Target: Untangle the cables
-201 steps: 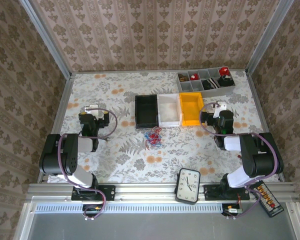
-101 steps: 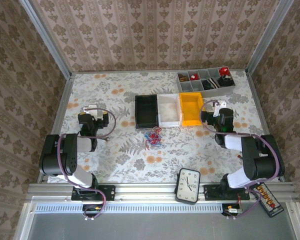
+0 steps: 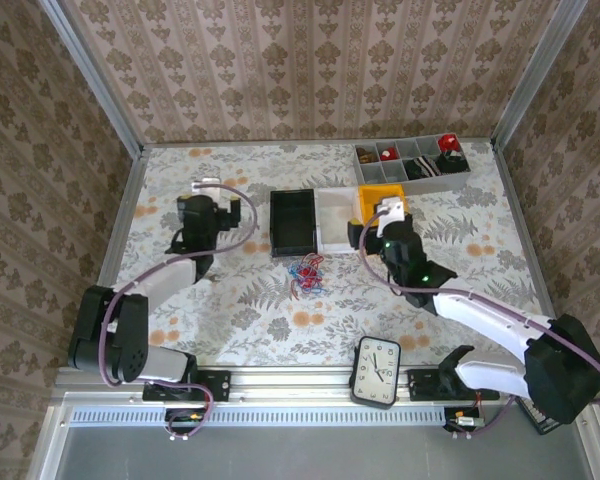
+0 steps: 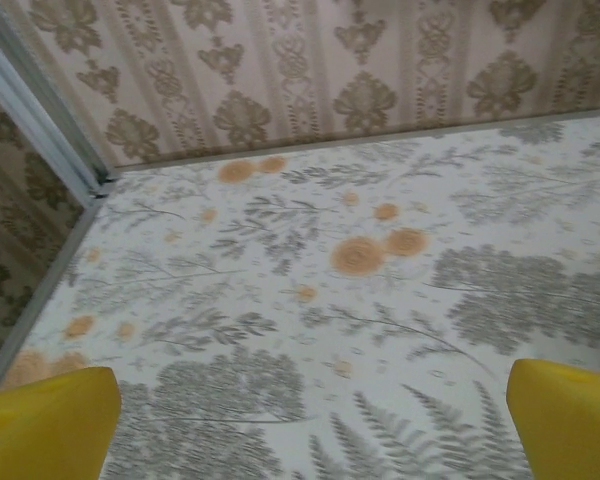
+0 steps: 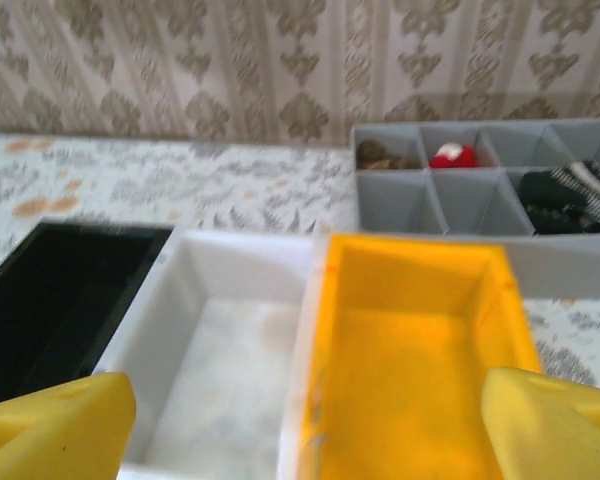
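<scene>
The tangle of thin red, blue and whitish cables [image 3: 307, 272] lies just on the near side of the black rectangular plastic bin [image 3: 293, 222], nearer the right gripper [image 3: 378, 218], agape and empty off to its right, than the left gripper [image 3: 205, 198], likewise agape and empty, well left.

The cables [image 3: 306, 272] are thin red and blue wires, knotted together in one small loose clump. The clump lies flat on the flowered surface [image 3: 280, 330], just on the near side of the black bin [image 3: 293, 222], close to its right-hand corner, with loops overlapping.
</scene>
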Action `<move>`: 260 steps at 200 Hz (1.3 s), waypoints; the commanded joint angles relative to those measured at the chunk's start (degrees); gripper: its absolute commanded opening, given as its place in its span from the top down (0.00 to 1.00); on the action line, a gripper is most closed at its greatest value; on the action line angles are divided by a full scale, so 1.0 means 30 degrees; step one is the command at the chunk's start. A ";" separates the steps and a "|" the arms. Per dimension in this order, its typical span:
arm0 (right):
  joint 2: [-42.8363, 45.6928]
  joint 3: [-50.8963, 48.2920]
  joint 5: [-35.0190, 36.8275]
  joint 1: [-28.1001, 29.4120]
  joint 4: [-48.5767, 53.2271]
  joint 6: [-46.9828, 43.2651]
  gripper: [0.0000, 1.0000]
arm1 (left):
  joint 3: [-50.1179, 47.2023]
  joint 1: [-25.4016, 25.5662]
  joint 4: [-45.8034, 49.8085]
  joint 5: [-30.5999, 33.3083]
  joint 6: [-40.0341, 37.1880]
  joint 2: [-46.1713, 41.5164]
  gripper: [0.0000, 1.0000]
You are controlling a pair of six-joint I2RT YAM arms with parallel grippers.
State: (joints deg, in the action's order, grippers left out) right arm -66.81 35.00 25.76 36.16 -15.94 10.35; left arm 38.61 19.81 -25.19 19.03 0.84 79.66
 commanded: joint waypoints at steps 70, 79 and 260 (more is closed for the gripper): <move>-0.2776 0.2683 0.1187 0.3710 0.0280 0.0020 0.06 | 0.2395 0.5908 0.7939 0.1357 0.6864 -0.0959 0.00; -0.2853 0.2687 0.0888 0.3738 0.0377 0.0336 0.06 | 0.2239 0.6364 0.8617 0.0501 0.6959 -0.1405 0.00; -0.6081 0.4321 -0.9209 0.2692 0.5800 0.0875 0.38 | -0.0603 0.8474 1.0906 -0.6844 0.5259 -0.3457 0.05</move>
State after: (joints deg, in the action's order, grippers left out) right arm -84.36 47.68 0.05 45.41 -0.25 11.38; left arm 35.88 45.04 10.90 -0.30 18.52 67.09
